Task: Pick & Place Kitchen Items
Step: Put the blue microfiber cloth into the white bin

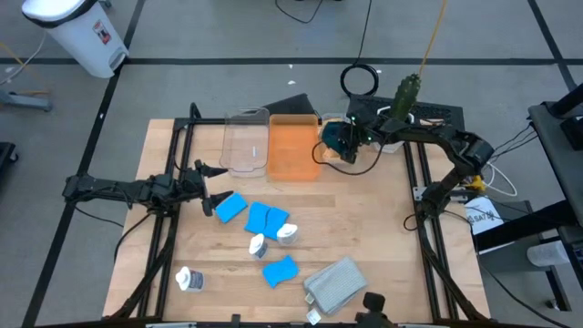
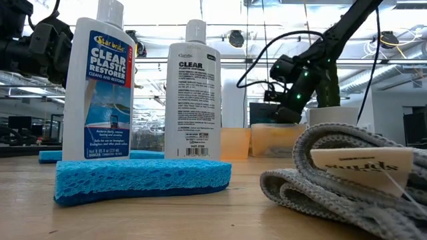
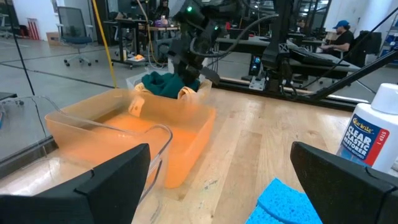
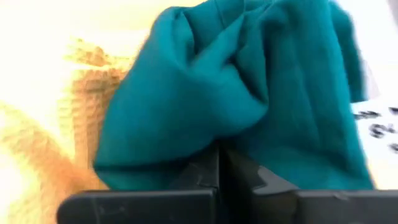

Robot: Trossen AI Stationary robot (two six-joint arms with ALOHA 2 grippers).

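Setting: pale wooden table [image 1: 364,228] in an open lab room, desks and a seated person far behind it.
Right gripper: right gripper [image 1: 342,143] sits just beside the far corner of the translucent orange rectangular plastic bin [image 1: 293,146], its fingers pinched fully together on a fold of the dark green crumpled cloth [image 4: 249,93].
Cloth: bunched at the gripper, touching an orange waffle-weave cloth [image 4: 74,93] beside it; whether it is clear of the table cannot be told.
Step in hand: judged to be the grasp of the green cloth, with the carry not yet made.
Next move: likely a lift high enough to clear the orange bin's wall, then across over it before release.
Left gripper: left gripper [image 1: 211,187] hovers on the near side of the orange bin, by the clear plastic bin [image 1: 246,141], jaws spread wide and empty.
Other items: bright blue rectangular sponges [image 1: 260,219], small white labelled bottles [image 1: 273,237] and a grey folded cloth [image 1: 335,282] lie well nearer than the orange bin.
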